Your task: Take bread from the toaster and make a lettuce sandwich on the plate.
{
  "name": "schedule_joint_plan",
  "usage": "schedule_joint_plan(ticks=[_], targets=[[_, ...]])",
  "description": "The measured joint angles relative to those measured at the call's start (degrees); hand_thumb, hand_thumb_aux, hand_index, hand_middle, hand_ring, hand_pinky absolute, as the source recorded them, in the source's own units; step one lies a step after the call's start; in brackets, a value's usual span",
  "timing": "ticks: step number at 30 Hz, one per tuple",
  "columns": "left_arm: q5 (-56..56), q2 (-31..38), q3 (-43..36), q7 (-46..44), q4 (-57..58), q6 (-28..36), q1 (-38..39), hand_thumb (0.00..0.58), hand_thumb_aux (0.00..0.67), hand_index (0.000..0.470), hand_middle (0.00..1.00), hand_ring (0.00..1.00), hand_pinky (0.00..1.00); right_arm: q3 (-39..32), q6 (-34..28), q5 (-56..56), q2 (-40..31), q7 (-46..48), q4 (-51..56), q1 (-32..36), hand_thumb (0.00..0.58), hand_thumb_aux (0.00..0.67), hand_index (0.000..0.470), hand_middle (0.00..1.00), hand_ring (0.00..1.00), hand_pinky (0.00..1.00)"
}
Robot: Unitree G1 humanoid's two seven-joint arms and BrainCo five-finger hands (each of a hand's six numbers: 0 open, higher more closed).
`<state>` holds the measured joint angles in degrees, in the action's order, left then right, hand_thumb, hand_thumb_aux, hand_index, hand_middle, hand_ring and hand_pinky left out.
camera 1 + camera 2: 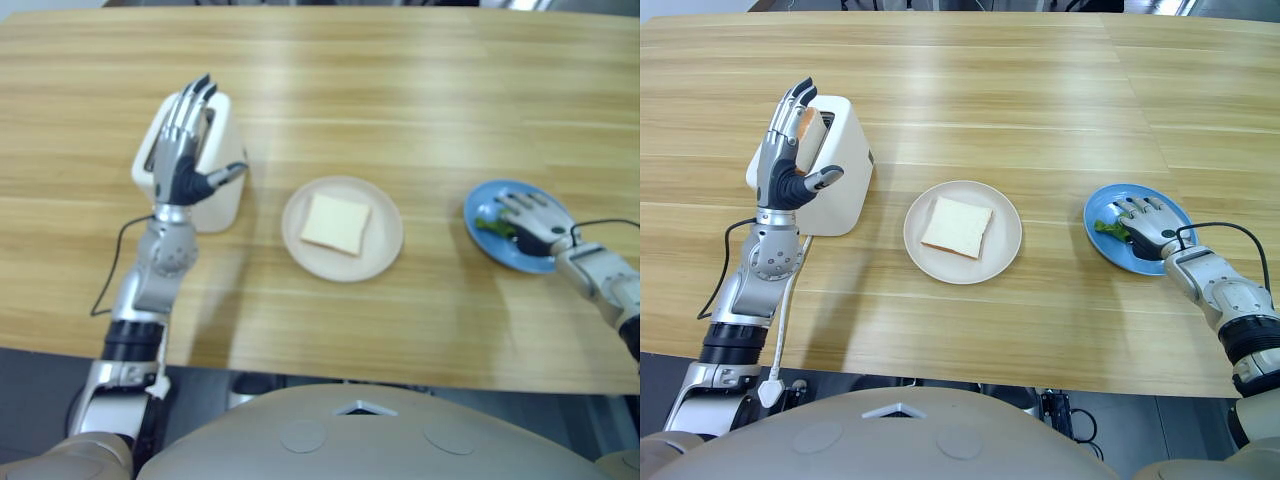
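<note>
Left eye view: the toaster stands toward the counter's left edge. The left hand is upright before it, fingers straight and together, holding nothing. A slice of bread lies on the cream plate mid-counter.

Right eye view: a second slice pokes from the toaster's slot just behind those fingers. Near the right edge the right hand rests on a blue plate, fingers outstretched, thumb at the lettuce.
</note>
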<state>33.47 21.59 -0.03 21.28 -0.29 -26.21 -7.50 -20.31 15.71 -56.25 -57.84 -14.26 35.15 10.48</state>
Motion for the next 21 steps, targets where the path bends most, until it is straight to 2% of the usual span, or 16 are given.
schedule_joint_plan(ticks=[8,13,19,20,21], targets=[[0.0,-0.3,0.0,0.0,0.0,0.0,0.0,0.0,0.0,0.0,0.0,0.0,0.0,0.0,-0.5,-0.2,0.2,-5.4,0.3,0.3,0.58,0.67,0.46,0.0,0.0,0.0],[0.1,-0.5,0.0,0.0,0.0,0.0,-0.1,0.0,0.0,0.0,0.0,0.0,0.0,0.5,-1.7,-1.2,0.2,-12.5,-3.7,0.7,0.58,0.67,0.46,0.0,0.0,0.0],[0.1,-0.5,0.0,0.0,0.0,0.0,-0.1,0.0,0.0,0.0,0.0,0.0,0.0,0.7,-2.2,-1.4,0.1,-16.4,-6.4,0.4,0.58,0.67,0.46,0.0,0.0,0.0],[0.1,-0.5,0.0,0.0,0.0,0.1,-0.1,0.0,0.0,0.0,0.0,0.0,0.0,0.7,-2.1,-1.4,0.1,-16.9,-6.3,0.4,0.58,0.67,0.46,0.66,0.66,0.66],[0.1,-0.5,0.0,0.0,0.0,0.1,-0.1,0.0,0.0,0.0,0.0,0.0,0.0,0.7,-2.1,-1.4,0.1,-17.2,-6.2,0.4,0.58,0.67,0.46,1.0,1.0,1.0]])
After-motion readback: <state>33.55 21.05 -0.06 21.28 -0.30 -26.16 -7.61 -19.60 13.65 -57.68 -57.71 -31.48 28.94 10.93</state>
